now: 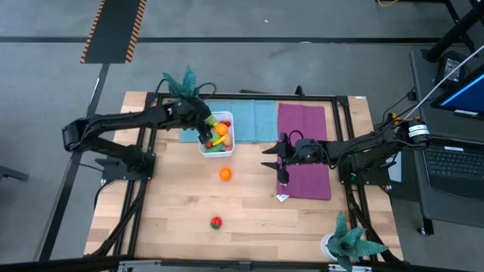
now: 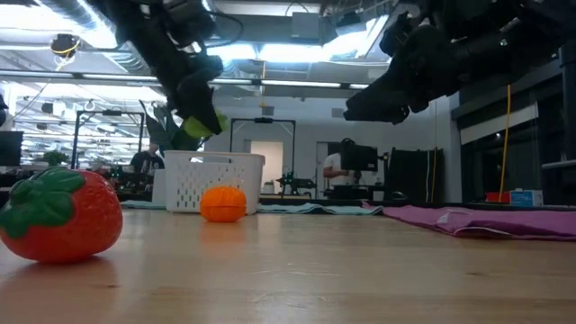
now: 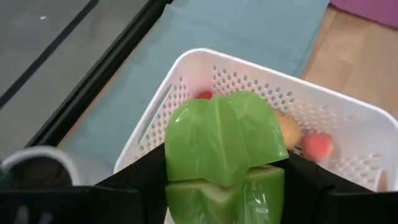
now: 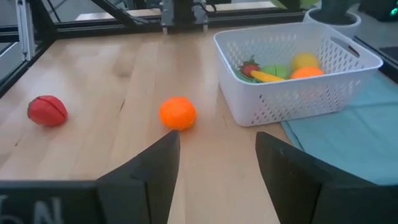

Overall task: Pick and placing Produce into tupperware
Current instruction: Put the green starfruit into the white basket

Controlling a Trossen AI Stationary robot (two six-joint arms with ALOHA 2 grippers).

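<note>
A green bell pepper [image 3: 222, 149], its orientation unclear, is clamped in the left gripper [image 3: 217, 180] above the white basket [image 3: 348, 118]; the right gripper [image 4: 217, 168] is held open, empty.

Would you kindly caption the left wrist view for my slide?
Left gripper holds a green toy pepper above the white perforated basket of produce.

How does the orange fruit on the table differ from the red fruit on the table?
The orange fruit is plain orange and round; the red fruit is red with a green leafy top, seen in the low view. The orange fruit lies closer to the white basket; the red fruit lies farther out on the wood. Both rest on the bare table, outside the basket, with no gripper touching them.
</note>
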